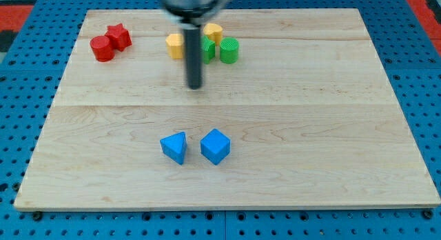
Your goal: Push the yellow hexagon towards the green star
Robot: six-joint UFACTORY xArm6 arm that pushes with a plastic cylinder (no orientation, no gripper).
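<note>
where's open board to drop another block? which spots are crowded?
Free: the whole right side of the wooden board, the middle band between my tip and the two blue blocks, and the bottom-left corner. Crowded: the top edge, where two red blocks, two yellow blocks, the green star and green cylinder cluster around the rod.

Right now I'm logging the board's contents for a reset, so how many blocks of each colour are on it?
Red: 2, a cylinder and a star
Yellow: 2, one left of the rod and one right of it
Green: 2, a cylinder and one partly hidden by the rod
Blue: 2, a wedge-like one and a cube-like one
Total: 8
</note>
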